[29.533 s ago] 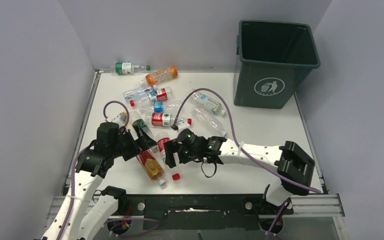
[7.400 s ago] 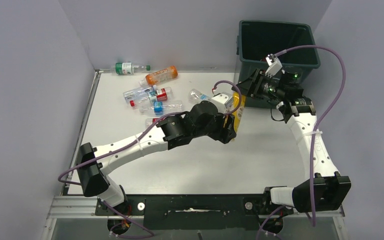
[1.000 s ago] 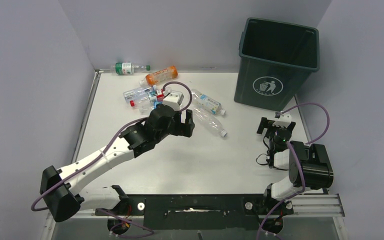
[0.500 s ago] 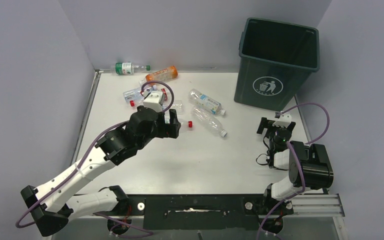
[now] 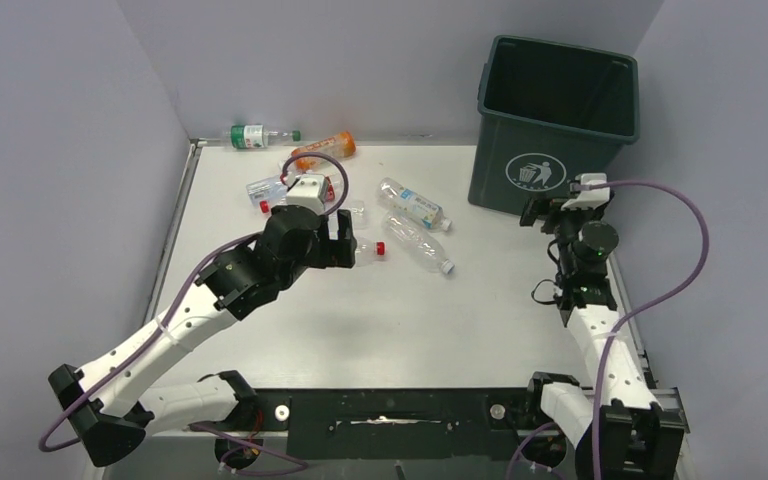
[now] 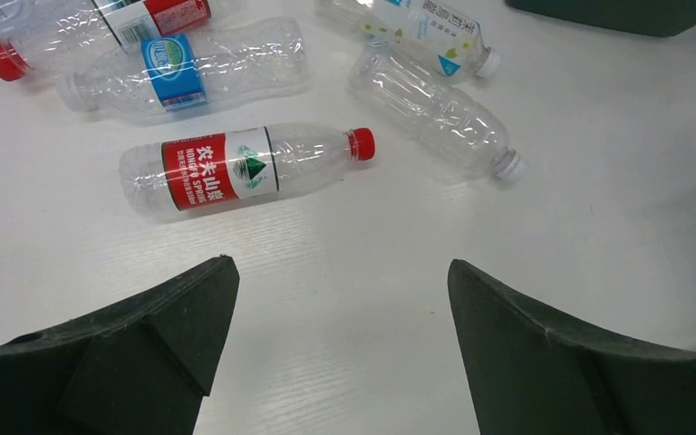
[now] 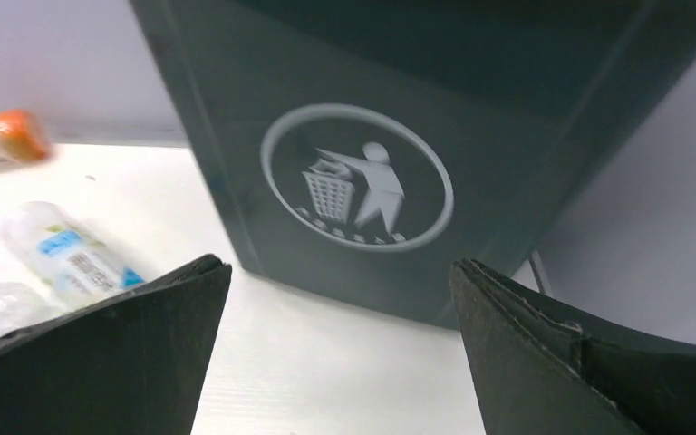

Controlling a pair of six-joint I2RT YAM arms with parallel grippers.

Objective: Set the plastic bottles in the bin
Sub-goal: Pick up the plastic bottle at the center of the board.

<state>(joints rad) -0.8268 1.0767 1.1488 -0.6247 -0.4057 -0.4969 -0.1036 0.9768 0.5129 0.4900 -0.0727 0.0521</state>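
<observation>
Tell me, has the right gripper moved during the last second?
Yes. The right gripper went farther from the arm bases and now sits close before the bin.

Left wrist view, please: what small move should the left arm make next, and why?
Probably ease the left gripper forward and down toward the red-labelled bottle. Its jaws are open and empty, and that bottle lies on its side on the table just ahead of them, with nothing covering it.
</observation>
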